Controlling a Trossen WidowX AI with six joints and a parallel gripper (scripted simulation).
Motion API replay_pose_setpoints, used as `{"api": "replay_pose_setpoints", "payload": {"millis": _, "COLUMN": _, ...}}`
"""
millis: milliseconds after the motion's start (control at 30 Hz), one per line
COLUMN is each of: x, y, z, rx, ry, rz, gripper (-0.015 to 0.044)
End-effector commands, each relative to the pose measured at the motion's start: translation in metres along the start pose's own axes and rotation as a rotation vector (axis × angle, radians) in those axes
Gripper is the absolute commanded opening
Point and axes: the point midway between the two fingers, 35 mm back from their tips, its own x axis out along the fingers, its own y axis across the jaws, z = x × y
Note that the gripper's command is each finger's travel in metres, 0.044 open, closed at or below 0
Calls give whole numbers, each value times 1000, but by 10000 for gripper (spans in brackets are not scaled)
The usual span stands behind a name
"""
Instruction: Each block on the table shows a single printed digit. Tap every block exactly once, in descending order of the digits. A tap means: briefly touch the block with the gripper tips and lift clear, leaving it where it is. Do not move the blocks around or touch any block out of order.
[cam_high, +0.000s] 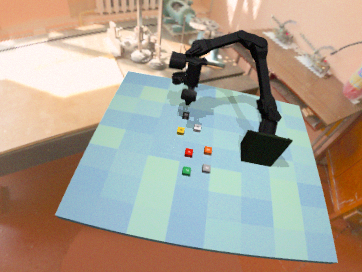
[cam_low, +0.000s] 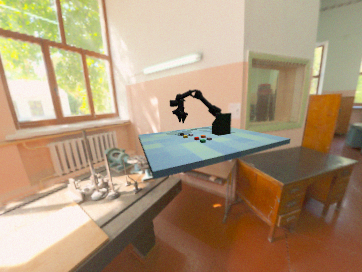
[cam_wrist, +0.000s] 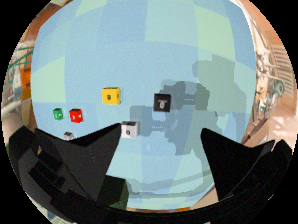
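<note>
My gripper (cam_high: 187, 103) (cam_low: 182, 120) (cam_wrist: 162, 131) is open and empty, raised above the table near the black block (cam_high: 186, 115) (cam_wrist: 162, 103). In the wrist view that block lies slightly beyond the gap between the fingertips. A yellow block (cam_high: 180, 131) (cam_wrist: 111, 96) and a white block (cam_high: 197, 128) (cam_wrist: 130, 130) lie close by. A red block (cam_high: 189, 152) (cam_wrist: 76, 116), an orange block (cam_high: 208, 150), a green block (cam_high: 186, 171) (cam_wrist: 58, 114) and a grey block (cam_high: 206, 168) (cam_wrist: 68, 135) form a farther group. The orange block is hidden in the wrist view. The printed digits are too small to read surely.
The blocks lie on a blue-green patchwork table top (cam_high: 150, 200) (cam_low: 175, 162). The arm's dark base (cam_high: 262, 148) (cam_low: 221, 124) stands to the right of the blocks in the top view. The arm's shadow falls around the black and white blocks.
</note>
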Motion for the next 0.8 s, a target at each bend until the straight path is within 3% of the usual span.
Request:
{"api": "replay_pose_setpoints", "payload": {"millis": 0, "x": 1, "y": -3, "z": -2, "rx": -12, "ry": 5, "rz": -2, "gripper": 400}}
{"api": "replay_pose_setpoints", "payload": {"millis": 500, "x": 1, "y": -3, "z": -2, "rx": -12, "ry": 5, "rz": -2, "gripper": 400}}
{"api": "replay_pose_setpoints", "payload": {"millis": 767, "x": 82, "y": -4, "z": -3, "rx": -11, "ry": 5, "rz": -6, "gripper": 190}}
